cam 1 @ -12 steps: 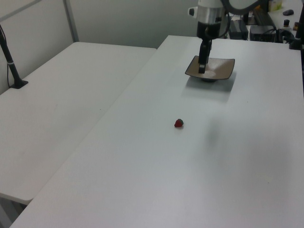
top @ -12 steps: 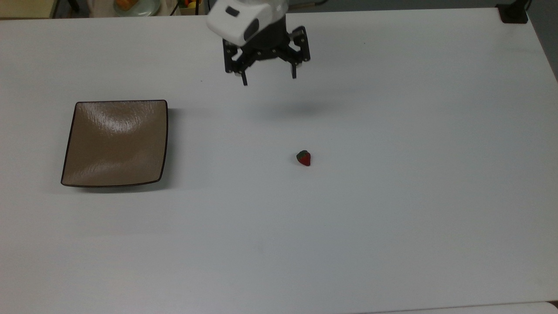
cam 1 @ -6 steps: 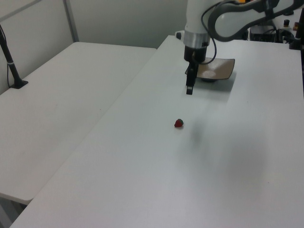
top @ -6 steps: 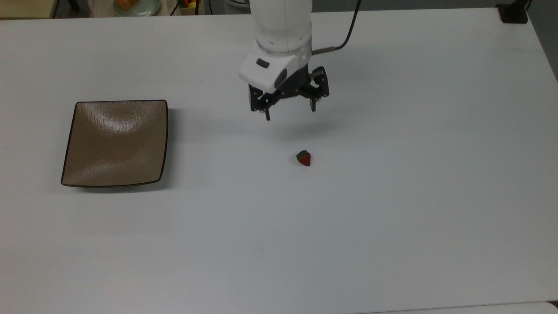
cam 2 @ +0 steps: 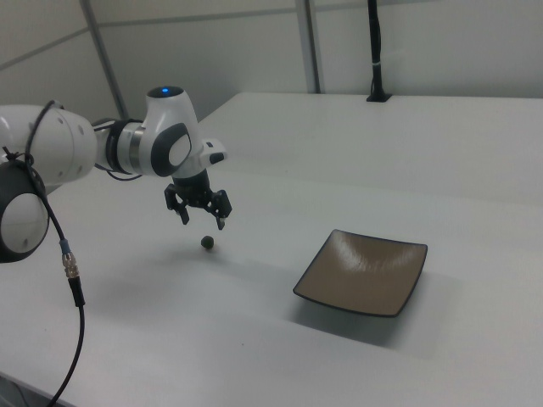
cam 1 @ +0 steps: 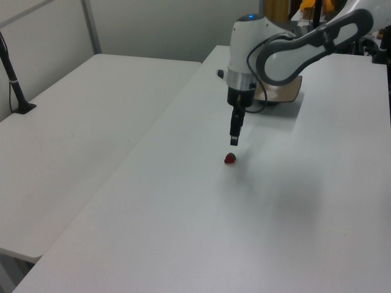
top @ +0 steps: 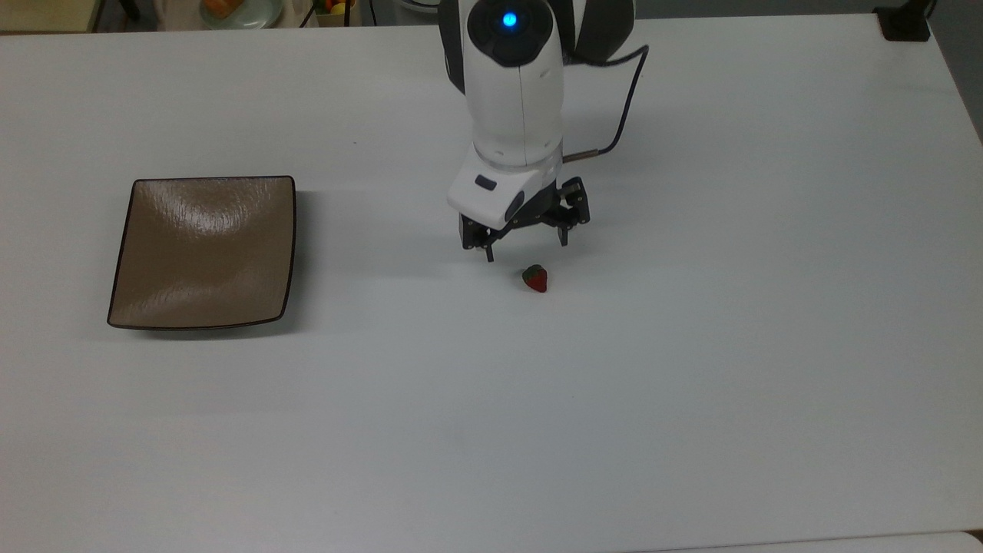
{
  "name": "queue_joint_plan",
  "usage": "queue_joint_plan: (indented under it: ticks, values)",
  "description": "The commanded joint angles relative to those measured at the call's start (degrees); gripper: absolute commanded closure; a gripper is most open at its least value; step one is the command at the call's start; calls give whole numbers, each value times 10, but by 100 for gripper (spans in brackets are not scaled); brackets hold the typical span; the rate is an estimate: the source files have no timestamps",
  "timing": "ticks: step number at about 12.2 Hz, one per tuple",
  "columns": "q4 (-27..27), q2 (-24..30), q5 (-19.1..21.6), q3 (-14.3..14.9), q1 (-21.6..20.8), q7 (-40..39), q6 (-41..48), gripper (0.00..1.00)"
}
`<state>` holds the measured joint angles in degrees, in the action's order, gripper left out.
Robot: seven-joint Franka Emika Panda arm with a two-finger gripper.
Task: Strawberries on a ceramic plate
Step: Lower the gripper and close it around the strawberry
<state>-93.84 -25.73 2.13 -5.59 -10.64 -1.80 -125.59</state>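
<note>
A tiny red strawberry (top: 535,278) with a dark green cap lies on the white table near the middle of the top view; it is also on the table in the left view (cam 1: 230,159) and the right view (cam 2: 206,242). My gripper (top: 527,250) hangs open just above and slightly behind it, fingers pointing down and spread wide, holding nothing. In the left view the gripper (cam 1: 234,141) is a little above the berry. The square tan-brown ceramic plate (top: 153,307) sits empty at the top view's left, also seen in the right view (cam 2: 318,297).
The white arm (top: 513,92) reaches in from the far table edge with a black cable (top: 626,107) looping beside it. A black post base (top: 905,23) stands at the top view's far right corner. A second white table (cam 1: 73,122) adjoins in the left view.
The gripper has come down and forward from the far side of the table to just above the strawberry, staying open. Strawberry and plate have not moved.
</note>
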Motion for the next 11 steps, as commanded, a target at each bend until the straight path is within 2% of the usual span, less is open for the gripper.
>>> queue_joint_plan:
  ticks: [1, 7, 9, 10, 11]
  values:
    - [1, -21, -7, 5, -12, 0, -42, 0]
    - [0, -52, -20, 5, -13, 1, -69, 2]
    - [0, -52, -19, 4, -13, 4, -68, 18]
    - [-1, -53, -19, 4, -12, 4, -68, 19]
    - [-2, -54, -19, 4, -13, 3, -68, 31]
